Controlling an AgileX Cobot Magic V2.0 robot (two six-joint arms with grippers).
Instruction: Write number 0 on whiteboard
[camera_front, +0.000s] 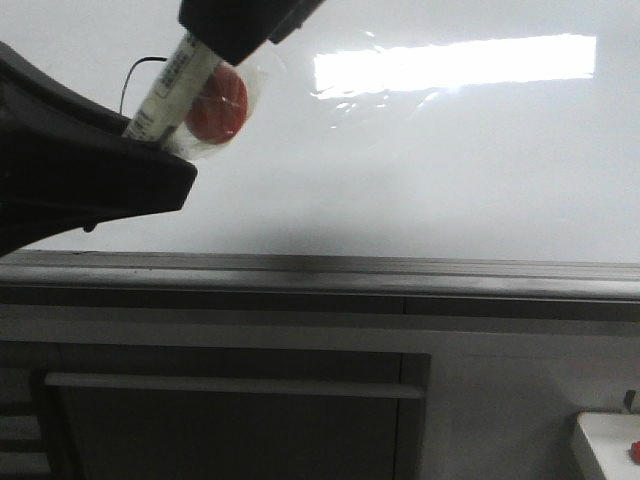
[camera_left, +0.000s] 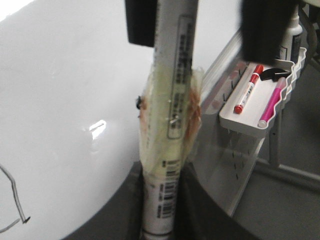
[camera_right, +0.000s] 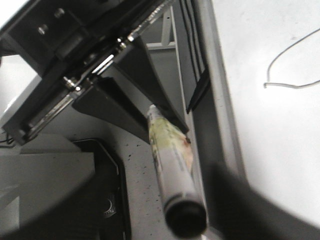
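Front view, whiteboard: glossy white, bright glare at upper right, grey ledge along its lower edge.
Front view, marker pen: slanted at upper left, held between two dark grippers; a red disc under clear tape sits beside it.
Front view, number 0: only a thin black curved stroke shows beside the pen, so the oval is unfinished or hidden.
Left wrist view, left gripper: fingers clamped on the pen's barrel; a pen tray with red and pink markers hangs to one side.
Right wrist view, right gripper: fingers blurred; cannot tell whether closed on the pen's capped end.
Handling: the pen is probably light, stiff and smooth; grip mid-barrel at the taped wrap.
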